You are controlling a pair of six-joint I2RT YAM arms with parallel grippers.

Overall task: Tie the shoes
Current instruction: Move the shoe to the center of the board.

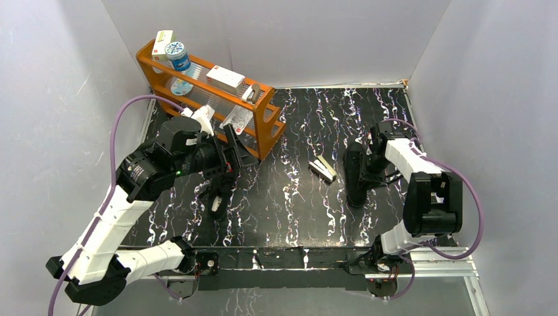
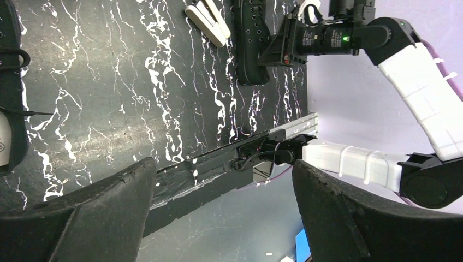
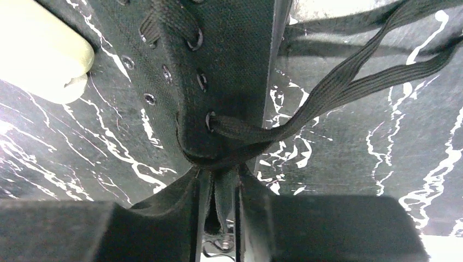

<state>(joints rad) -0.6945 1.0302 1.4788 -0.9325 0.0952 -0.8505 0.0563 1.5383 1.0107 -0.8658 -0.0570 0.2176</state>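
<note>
Top external view, from the near edge outward: a metal rail [image 1: 276, 253] carries both arm bases at the front of the black marbled surface [image 1: 289, 210]. Just beyond it on the left lies the left-hand shoe [image 1: 217, 197], opening upward, with a pale label showing inside. The left tool [image 1: 229, 155] hangs a little farther back, near that shoe but apart from it. In the left wrist view its fingers [image 2: 109, 213] stand spread wide with nothing between them — only the surface and rail show in the gap. The same shoe sits at that picture's left edge.

On the right, the right-hand shoe [image 1: 355, 178] lies lengthwise, running from near to far; the right tool [image 1: 366, 164] is down against it. In the right wrist view this tool's fingers [image 3: 164, 218] are drawn almost together on the shoe's black fabric [image 3: 322, 95], just below the shoe's row of eyelets. From the nearest eyelet, two strands sweep off to the upper right across the surface.

Between the shoes and slightly farther back rests a small cream-and-black stapler [image 1: 324, 169], touching neither. At the far left stands an orange rack [image 1: 266, 125] — a capped bottle and small cartons sit on it.
</note>
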